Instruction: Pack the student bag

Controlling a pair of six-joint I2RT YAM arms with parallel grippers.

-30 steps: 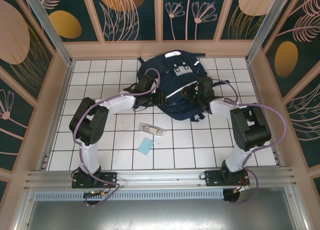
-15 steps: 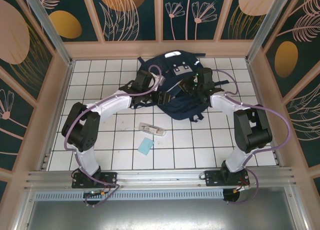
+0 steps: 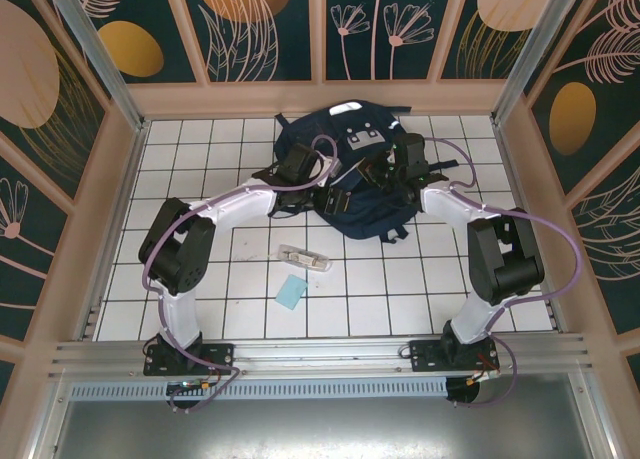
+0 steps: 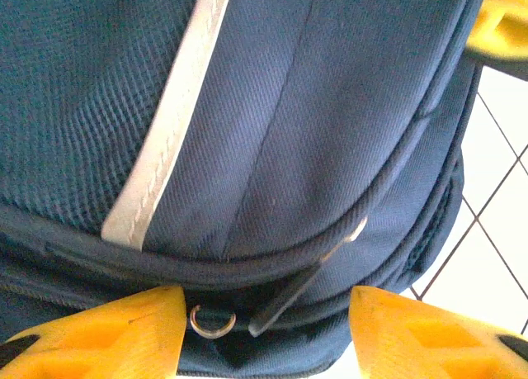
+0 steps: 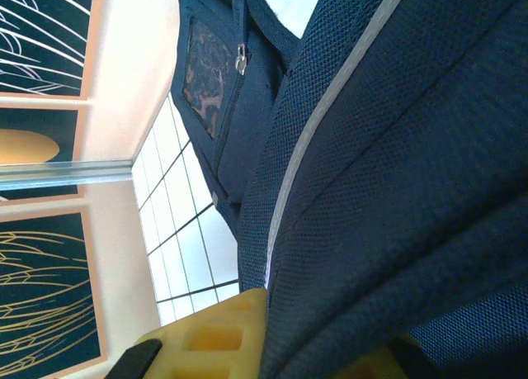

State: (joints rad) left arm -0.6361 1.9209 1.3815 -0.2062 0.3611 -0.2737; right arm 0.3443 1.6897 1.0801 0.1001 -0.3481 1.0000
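The navy student bag (image 3: 352,149) lies at the back middle of the tiled table, with both grippers on its near half. My left gripper (image 3: 333,193) is open against the bag's lower seam. In the left wrist view the left gripper (image 4: 268,333) has its yellow fingers (image 4: 115,333) on either side of a dark zipper pull (image 4: 285,300) and a small metal ring (image 4: 212,321), touching neither. My right gripper (image 3: 377,175) is shut on a fold of the bag's mesh fabric (image 5: 396,148), pinched between its fingers (image 5: 214,338) at the white stripe.
A transparent pencil case (image 3: 305,259) and a light blue flat piece (image 3: 291,292) lie on the white tiles in front of the bag. Wooden walls (image 3: 110,179) enclose the table on three sides. The bag's side pocket with its zipper (image 5: 223,90) faces the far wall.
The left gripper has swung right along the bag's near edge toward its middle, and its jaws stand wider. The right gripper shifted slightly toward the back, still pinching fabric.
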